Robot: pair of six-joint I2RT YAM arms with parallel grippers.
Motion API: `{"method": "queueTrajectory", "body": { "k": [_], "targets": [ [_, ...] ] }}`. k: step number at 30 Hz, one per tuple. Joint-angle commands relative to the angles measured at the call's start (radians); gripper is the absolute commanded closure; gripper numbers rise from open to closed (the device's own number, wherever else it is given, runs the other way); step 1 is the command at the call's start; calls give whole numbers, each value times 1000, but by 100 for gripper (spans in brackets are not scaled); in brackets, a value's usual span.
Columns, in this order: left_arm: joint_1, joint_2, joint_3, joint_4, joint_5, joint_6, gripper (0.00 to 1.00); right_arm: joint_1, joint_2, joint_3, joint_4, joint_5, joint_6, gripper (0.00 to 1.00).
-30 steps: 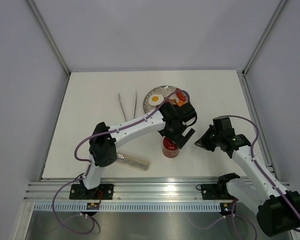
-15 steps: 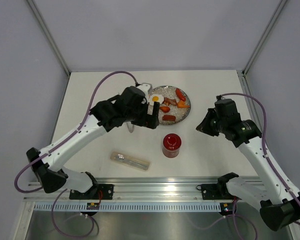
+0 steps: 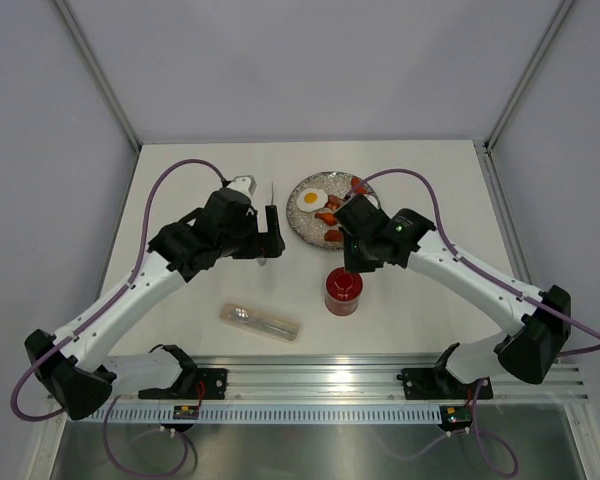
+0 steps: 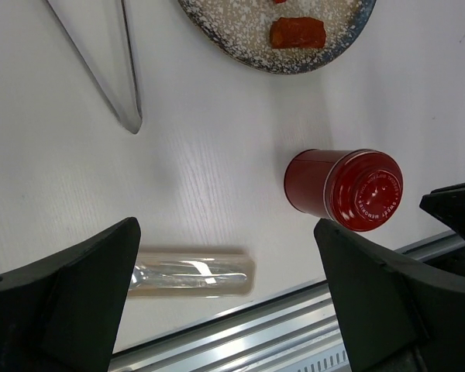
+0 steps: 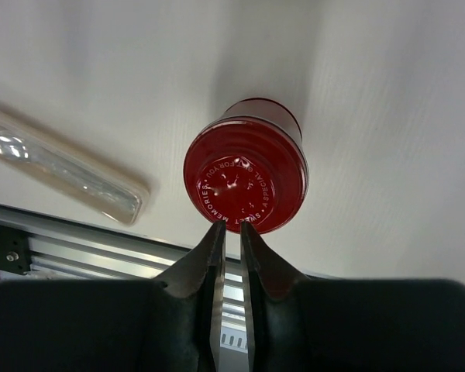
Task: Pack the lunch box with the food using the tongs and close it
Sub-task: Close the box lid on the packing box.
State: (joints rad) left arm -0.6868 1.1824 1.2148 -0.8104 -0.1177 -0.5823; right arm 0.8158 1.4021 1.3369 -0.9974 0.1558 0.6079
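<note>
From above, the left gripper (image 3: 270,234) was by the tongs (image 3: 272,192), which lay left of the plate (image 3: 298,222) of food (image 3: 311,198). The right gripper (image 3: 354,262) was just above the closed lunch box (image 3: 343,292). In the left wrist view, the fingers (image 4: 70,294) stood wide apart and empty. In the right wrist view, the fingers (image 5: 205,263) were almost together with a thin gap, holding nothing, at the edge of the lid (image 5: 244,182).

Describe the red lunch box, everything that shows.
The lunch box is a small red cylindrical jar, glossy like painted metal. Its round lid is on, ringed with white lettering. It stands upright on the white table, near the speckled plate. The right gripper hovers at its lid; contact is unclear.
</note>
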Motion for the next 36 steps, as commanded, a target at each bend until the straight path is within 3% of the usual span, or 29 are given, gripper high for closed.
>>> {"method": "queueTrajectory", "body": {
  "k": [1, 10, 22, 36],
  "targets": [
    [3, -66, -38, 66, -62, -22, 1, 20, 14, 53, -41, 64, 9, 79],
    [4, -84, -63, 57, -74, -21, 1, 39, 64, 123, -92, 99, 12, 81],
    [10, -70, -80, 62, -54, -21, 1, 37, 164, -61, 3, 74, 30, 82],
    [9, -49, -66, 50, -45, -8, 1, 39, 64, 156, -99, 145, -2, 81]
  ]
}}
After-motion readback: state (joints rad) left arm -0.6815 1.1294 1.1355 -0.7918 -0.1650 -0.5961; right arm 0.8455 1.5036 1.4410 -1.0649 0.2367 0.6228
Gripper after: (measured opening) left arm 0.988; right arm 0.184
